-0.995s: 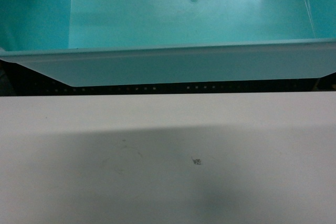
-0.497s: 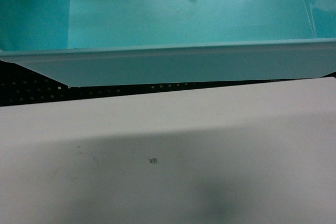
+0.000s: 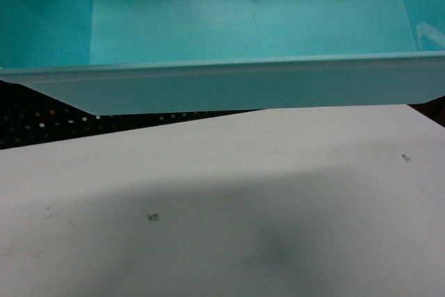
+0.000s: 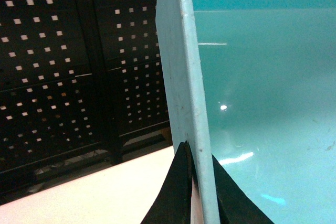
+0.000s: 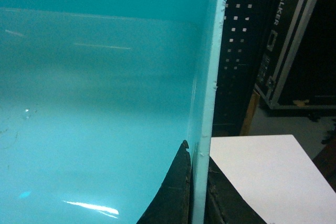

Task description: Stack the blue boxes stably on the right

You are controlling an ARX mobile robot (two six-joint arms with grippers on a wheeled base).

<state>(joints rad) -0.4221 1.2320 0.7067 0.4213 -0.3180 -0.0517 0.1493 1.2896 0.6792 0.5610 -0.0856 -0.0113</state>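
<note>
Nearest to me on the head camera is the white table [image 3: 229, 206], bare but for a couple of small specks, its far edge slanting across the view. Above it hangs the turquoise tub [image 3: 229, 85], clear of the surface, its long axis running left to right across my whole view, open side up.

Both arms have it, one at each short end. On the left wrist camera, the left gripper [image 4: 202, 182] is pinched on the tub's end wall [image 4: 181, 77], one dark finger [image 4: 176, 192] outside and one inside the basin. On the right wrist camera, the right gripper [image 5: 197, 182] is clamped the same way on the opposite end wall [image 5: 207, 77], fingers straddling the rim.

So the tub sits straight between the two pincers, neither arm nearer than the other. I judge the carry is mid-way, and what matters next is swinging that long axis rightward with both ends level.

Past the tub is a dark perforated panel [image 4: 63, 66], and off right a black flight case [image 5: 294, 40]. I can't see another blue box from here, so the stack target may lie out of frame.
</note>
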